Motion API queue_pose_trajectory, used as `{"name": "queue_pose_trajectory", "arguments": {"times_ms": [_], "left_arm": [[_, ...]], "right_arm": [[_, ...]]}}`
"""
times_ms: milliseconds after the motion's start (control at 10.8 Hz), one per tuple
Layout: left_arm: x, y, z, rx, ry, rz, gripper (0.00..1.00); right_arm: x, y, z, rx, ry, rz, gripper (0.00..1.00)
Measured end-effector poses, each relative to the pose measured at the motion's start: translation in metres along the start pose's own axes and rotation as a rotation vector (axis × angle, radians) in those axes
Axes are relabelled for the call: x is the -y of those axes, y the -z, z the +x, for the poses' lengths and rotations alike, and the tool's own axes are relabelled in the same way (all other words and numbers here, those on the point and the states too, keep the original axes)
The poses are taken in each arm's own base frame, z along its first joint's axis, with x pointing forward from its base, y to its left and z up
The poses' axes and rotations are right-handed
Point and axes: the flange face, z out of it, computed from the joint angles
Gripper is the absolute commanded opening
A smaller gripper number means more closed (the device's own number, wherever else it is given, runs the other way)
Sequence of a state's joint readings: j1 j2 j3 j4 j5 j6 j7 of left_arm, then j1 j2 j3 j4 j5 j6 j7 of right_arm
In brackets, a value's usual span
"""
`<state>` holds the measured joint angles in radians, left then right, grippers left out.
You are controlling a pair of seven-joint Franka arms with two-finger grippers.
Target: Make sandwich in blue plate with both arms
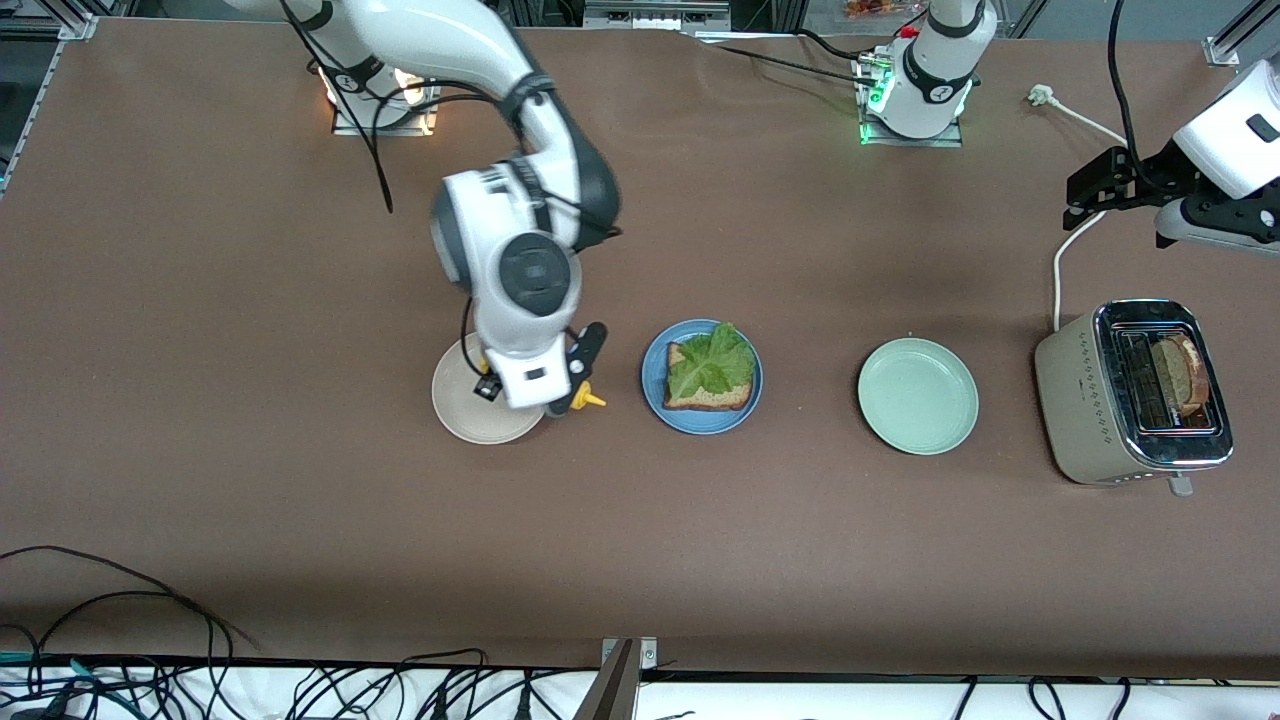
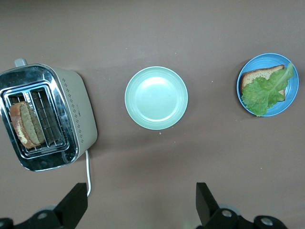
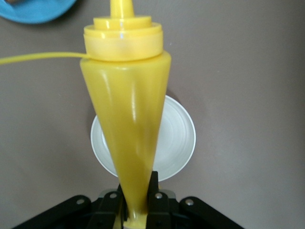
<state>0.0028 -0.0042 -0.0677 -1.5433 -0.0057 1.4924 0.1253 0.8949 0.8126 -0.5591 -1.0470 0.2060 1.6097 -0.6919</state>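
Note:
The blue plate [image 1: 654, 388] carries one bread slice [image 1: 716, 399] with a green lettuce leaf [image 1: 712, 362] lying on it. A second bread slice [image 1: 1181, 375] stands in a slot of the toaster [image 1: 1085, 400]. My right gripper [image 1: 570, 392] hangs over the edge of the cream plate [image 1: 465, 415], shut on a yellow squeeze bottle [image 3: 128, 105] whose nozzle points toward the blue plate [image 3: 38, 12]. My left gripper [image 2: 141, 200] waits open and empty above the bare table, over the toaster's white cable. From there the toaster [image 2: 78, 114], its bread [image 2: 26, 125] and the lettuce [image 2: 264, 93] all show.
A pale green plate [image 1: 917, 396] lies between the blue plate and the toaster, with nothing on it. The toaster's white cable [image 1: 1058, 265] runs toward the left arm's base. Loose black cables crowd the table's edge nearest the front camera.

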Motion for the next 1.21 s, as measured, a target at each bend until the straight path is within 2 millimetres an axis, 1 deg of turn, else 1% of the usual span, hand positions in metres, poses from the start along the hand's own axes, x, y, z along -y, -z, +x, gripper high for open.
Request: {"name": "queue_pose_trajectory", "arguments": {"times_ms": [93,186,279,464,557,650,836,929,1021,1207], "left_arm": [[0.000,0.000,0.000,0.000,0.000,0.000,1.00],[0.000,0.000,0.000,0.000,0.000,0.000,1.00],[0.000,0.000,0.000,0.000,0.000,0.000,1.00],[0.000,0.000,0.000,0.000,0.000,0.000,1.00],[0.000,0.000,0.000,0.000,0.000,0.000,1.00],[0.000,0.000,0.000,0.000,0.000,0.000,1.00],[0.000,0.000,0.000,0.000,0.000,0.000,1.00],[0.000,0.000,0.000,0.000,0.000,0.000,1.00],[0.000,0.000,0.000,0.000,0.000,0.000,1.00],[0.000,0.000,0.000,0.000,0.000,0.000,1.00]], "right_arm": [[-0.020,0.005,-0.018,-0.077,-0.017,0.077,0.02],[-0.040,0.005,-0.037,-0.148,-0.006,0.145,0.02],[-0.061,0.000,-0.055,-0.204,0.018,0.194,0.02],[-0.104,-0.018,-0.096,-0.320,0.063,0.282,0.02],[-0.126,-0.033,-0.120,-0.394,0.084,0.331,0.02],[-0.147,-0.054,-0.145,-0.486,0.101,0.385,0.02],[-0.184,-0.112,-0.207,-0.676,0.129,0.460,0.02],[-0.193,-0.137,-0.234,-0.732,0.149,0.479,0.02],[-0.196,-0.151,-0.248,-0.767,0.171,0.495,0.02],[-0.196,-0.162,-0.256,-0.830,0.223,0.508,0.02]]}}
